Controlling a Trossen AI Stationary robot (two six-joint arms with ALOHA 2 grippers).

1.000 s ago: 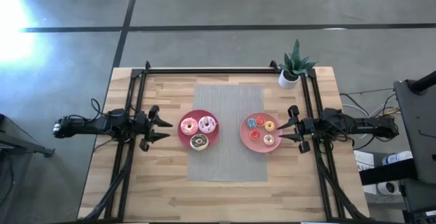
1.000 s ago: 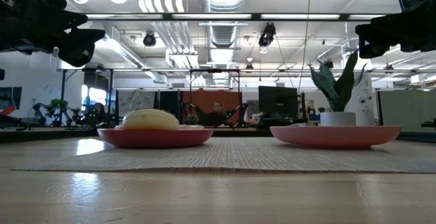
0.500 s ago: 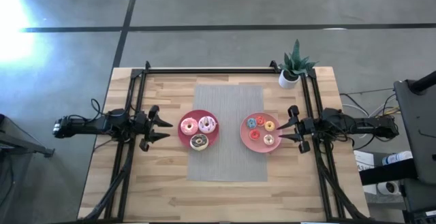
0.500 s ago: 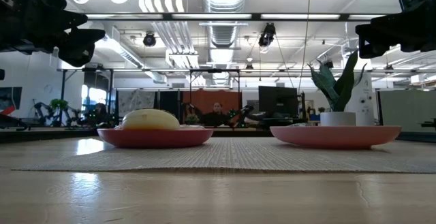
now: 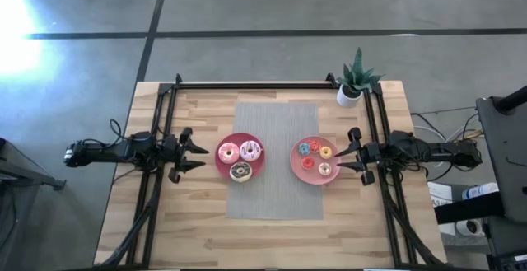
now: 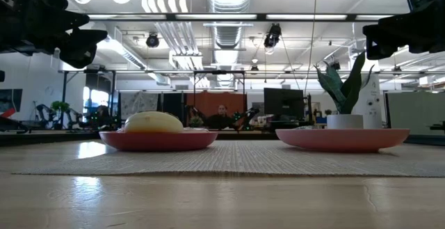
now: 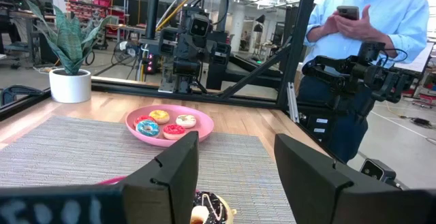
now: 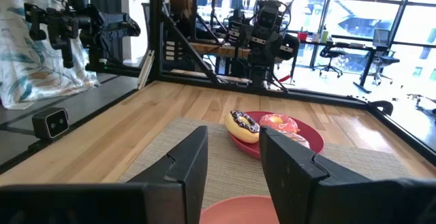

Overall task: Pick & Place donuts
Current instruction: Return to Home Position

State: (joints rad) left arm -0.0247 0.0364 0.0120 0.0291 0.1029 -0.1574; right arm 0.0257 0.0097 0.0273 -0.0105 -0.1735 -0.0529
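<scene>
Left plate (image 5: 240,157), on the mat (image 5: 276,160): three large donuts (image 5: 239,157) (two pink, one chocolate).
Right plate (image 5: 315,160), beside it on the mat: five small donuts (image 5: 315,156).
Left gripper (image 5: 198,155): outside the left plate, fingers parted, empty.
Right gripper (image 5: 345,157): at the right plate's outer rim, fingers parted, empty.

Advice: choose one donut, descend squarely over it, close across the ring.

Against the earlier pictures: arms and donuts are unmoved.
</scene>
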